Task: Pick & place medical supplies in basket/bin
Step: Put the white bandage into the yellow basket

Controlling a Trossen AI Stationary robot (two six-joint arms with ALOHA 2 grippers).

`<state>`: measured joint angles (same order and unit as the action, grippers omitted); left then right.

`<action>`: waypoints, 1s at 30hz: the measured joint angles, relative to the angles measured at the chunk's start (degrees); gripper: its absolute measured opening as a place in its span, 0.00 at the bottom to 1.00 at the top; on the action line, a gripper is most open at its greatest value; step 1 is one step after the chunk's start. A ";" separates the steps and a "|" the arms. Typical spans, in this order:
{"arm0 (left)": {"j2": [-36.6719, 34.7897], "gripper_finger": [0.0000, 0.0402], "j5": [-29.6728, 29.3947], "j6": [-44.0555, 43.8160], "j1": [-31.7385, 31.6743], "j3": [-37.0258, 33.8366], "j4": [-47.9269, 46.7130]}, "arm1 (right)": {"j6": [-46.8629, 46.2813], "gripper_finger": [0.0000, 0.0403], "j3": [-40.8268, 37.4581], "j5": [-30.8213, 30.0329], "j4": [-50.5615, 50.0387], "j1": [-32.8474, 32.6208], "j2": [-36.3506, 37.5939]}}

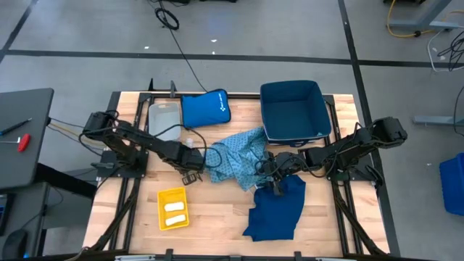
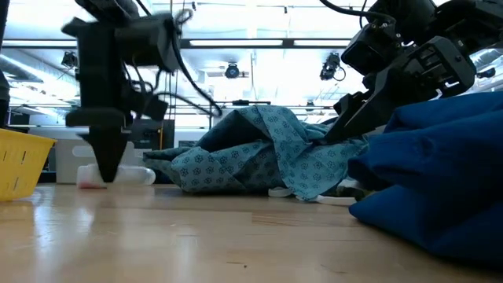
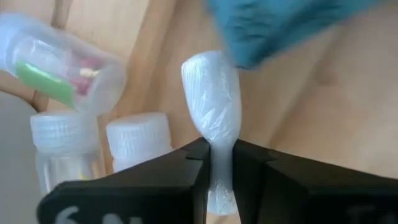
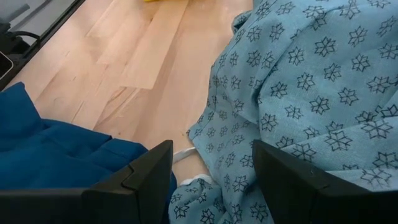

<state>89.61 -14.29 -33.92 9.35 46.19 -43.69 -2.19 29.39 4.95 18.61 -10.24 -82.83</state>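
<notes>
My left gripper (image 1: 192, 175) points down at the table just right of the yellow bin (image 1: 172, 209) and is shut on a white wrapped roll (image 3: 210, 106). Clear vials stand and lie beside it (image 3: 134, 140), and also show in the low view (image 2: 126, 176). The light-blue patterned garment (image 1: 235, 156) lies crumpled at the table's middle. The navy garment (image 1: 277, 210) lies on the table near its front edge. My right gripper (image 4: 211, 180) is open above the place where the two garments meet, touching neither. My left gripper pinches the white roll between its two fingers, across the roll's length, partway along it (image 3: 219, 152). The wrapping is dented in there. The fingers come from above, pointing down, with their tips (image 2: 106, 177) near the tabletop. Whether the roll is clear of the table does not show.
A navy bin (image 1: 293, 109) stands at the back right. A royal-blue pouch (image 1: 205, 109) and a pale tray (image 1: 165, 119) lie at the back middle. The yellow bin holds two white rolls (image 1: 175, 212). A white tie (image 4: 186, 152) trails from the patterned garment.
</notes>
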 joint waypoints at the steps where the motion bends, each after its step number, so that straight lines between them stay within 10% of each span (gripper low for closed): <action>1: -1.01 0.10 -0.03 -0.35 0.70 0.00 0.00 | -0.16 0.57 0.00 -0.02 0.05 0.01 0.00; 8: -9.35 0.10 -6.17 -3.60 7.86 0.02 -0.39 | -1.10 0.57 -0.02 -0.02 0.69 0.02 0.00; 20: -26.49 0.10 -33.02 0.58 31.87 -2.70 11.53 | -1.57 0.57 -0.04 -0.66 2.58 0.01 0.00; 30: -33.56 0.10 -29.40 10.96 43.48 -17.97 40.08 | -0.86 0.57 -0.04 -0.81 4.31 0.09 0.00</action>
<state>56.05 -43.70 -22.97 52.83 28.23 -3.61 -3.05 29.34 4.14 22.92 -10.15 -82.83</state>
